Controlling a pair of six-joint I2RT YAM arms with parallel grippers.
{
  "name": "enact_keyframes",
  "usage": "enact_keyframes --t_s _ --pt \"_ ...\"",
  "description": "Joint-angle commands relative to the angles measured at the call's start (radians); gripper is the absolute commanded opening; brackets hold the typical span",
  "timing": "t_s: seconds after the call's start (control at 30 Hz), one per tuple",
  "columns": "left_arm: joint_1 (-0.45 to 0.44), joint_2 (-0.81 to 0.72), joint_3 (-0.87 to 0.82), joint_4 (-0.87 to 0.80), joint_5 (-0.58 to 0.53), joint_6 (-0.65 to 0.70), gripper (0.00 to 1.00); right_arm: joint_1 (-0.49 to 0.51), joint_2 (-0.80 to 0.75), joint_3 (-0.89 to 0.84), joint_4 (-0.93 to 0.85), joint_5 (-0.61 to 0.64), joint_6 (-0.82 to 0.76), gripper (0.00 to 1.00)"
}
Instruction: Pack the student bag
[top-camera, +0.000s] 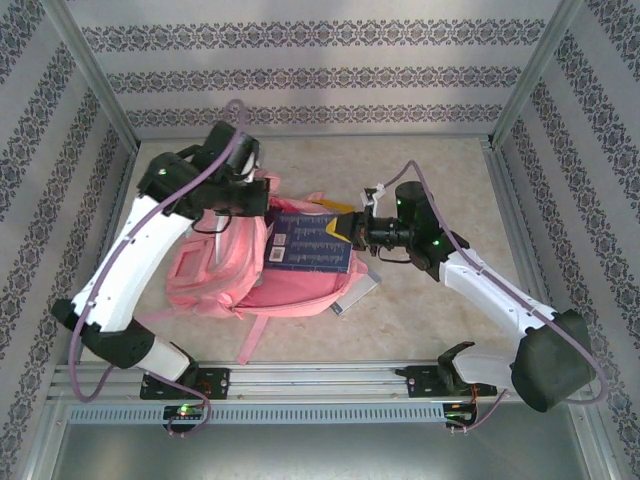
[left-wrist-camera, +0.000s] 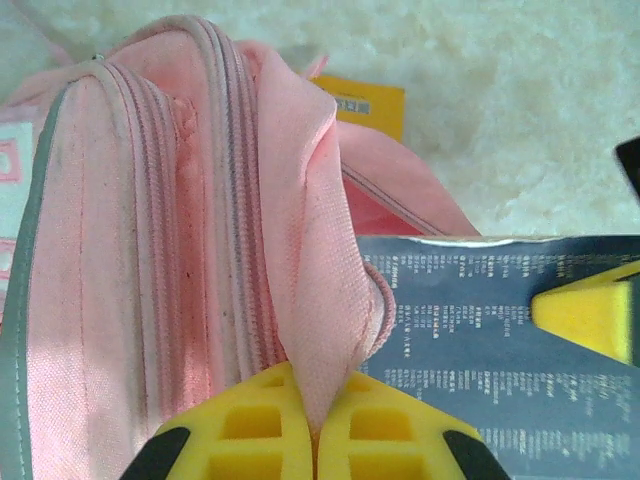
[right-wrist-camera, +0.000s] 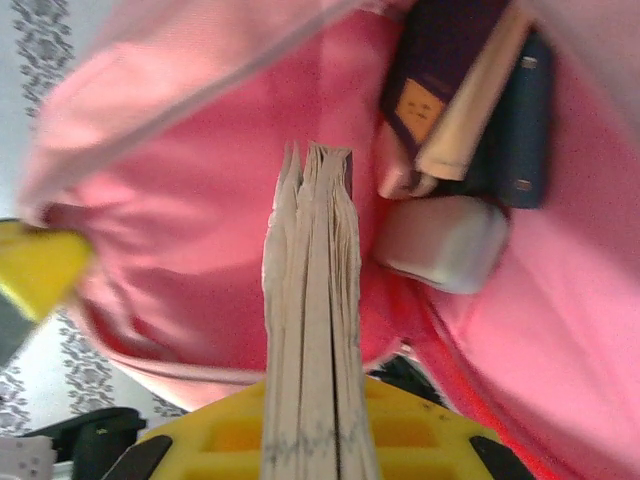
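Step in hand: loading a book into the student bag (top-camera: 215, 275). The bag lies flat on the table (top-camera: 440, 320), left of centre in the top view, front pockets up, straps trailing toward 6 o'clock.

Left gripper (left-wrist-camera: 316, 425) is at the bag's 11 o'clock corner. Its jaws are pinched tight on a fold of pink fabric at the mouth edge and lift it so the opening gapes.

Right gripper (right-wrist-camera: 315, 440) comes in from 3 o'clock, clamped narrow on the blue book (top-camera: 310, 243). In the right wrist view the page edges stand upright between its yellow fingers (right-wrist-camera: 230, 440), leading edge aimed at the bright pink lining. In the top view the book covers the mouth area. It looks partly in, but I can't tell how deep.

Already inside, at 1 to 2 o'clock in the right wrist view: a dark purple book (right-wrist-camera: 440, 60), a navy case (right-wrist-camera: 520, 110) and a pale grey rounded item (right-wrist-camera: 440, 240).

Bag long axis runs roughly 8 to 2 o'clock, mouth toward 2 to 3 o'clock, base toward 8 to 9 o'clock.

Next move probably calls for pushing the book along that axis toward 9 o'clock with the flap held high. The book should pass beside the stored items and be let go only once it is seated.
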Motion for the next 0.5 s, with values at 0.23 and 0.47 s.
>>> enact_keyframes --t_s 0.23,0.47 --pt "0.049 -0.047 0.113 -0.075 0.033 0.091 0.00 0.015 -0.019 -0.078 -0.054 0.041 -0.132 0.00" --pt "0.049 -0.033 0.133 -0.060 0.041 0.085 0.00 0.048 0.043 0.040 -0.002 0.049 -0.064 0.00"
